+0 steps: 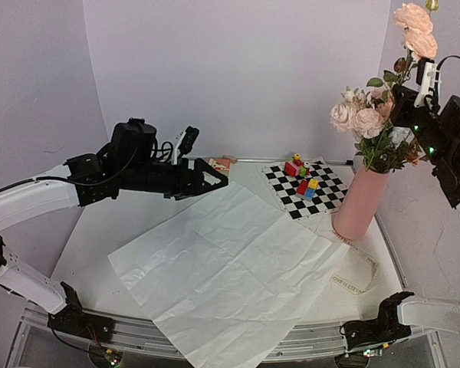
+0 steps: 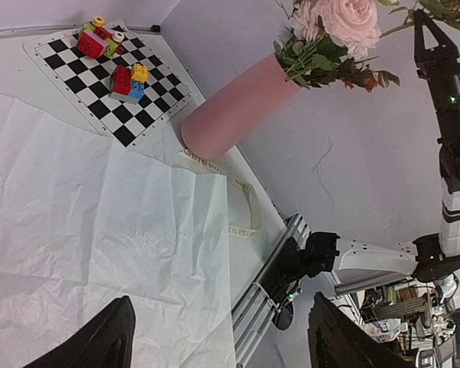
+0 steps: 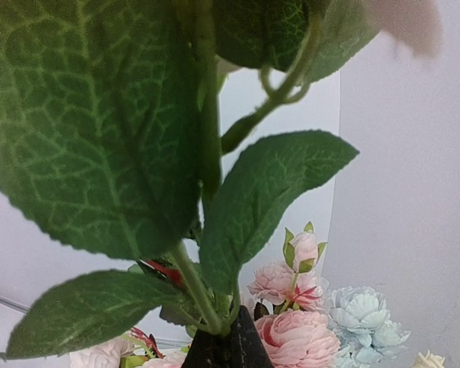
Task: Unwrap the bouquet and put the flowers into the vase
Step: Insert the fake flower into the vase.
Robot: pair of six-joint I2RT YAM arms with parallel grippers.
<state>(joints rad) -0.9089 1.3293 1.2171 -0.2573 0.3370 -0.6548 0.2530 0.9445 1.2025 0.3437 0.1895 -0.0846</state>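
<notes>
Evidently most of the flowers [image 1: 366, 123] are already in the vase [image 1: 359, 205], which stands upright at the right of the table [image 1: 100, 230], blooms fanning out over its mouth. One tall stem [image 1: 408, 63] rises above the rest, its peach blooms high at the far right. The right gripper [image 3: 228, 346] has its jaws pressed together on this stem just below the big leaves [image 3: 92, 115], holding it upright over the bunch, presumably so its foot can slide down into the mouth. Whether it has entered is hidden behind the other blooms.

Out from the vase, the white paper sheet [image 1: 222, 268] lies unfolded and flat across the middle and near part of the table with no stems on it, so the unwrapping looks finished. A printed ribbon [image 1: 349, 286] lies loose at the sheet's right edge, just on the near side of the vase's foot; it likely tied the bundle.

The left gripper [image 1: 212, 178] hangs above the far left part of the sheet, jaws spread and nothing between them, well apart from the vase, probably to leave the right arm room. A checkered mat [image 1: 322, 201] with toy blocks [image 1: 303, 175] lies just left of the vase, no part of the job.
</notes>
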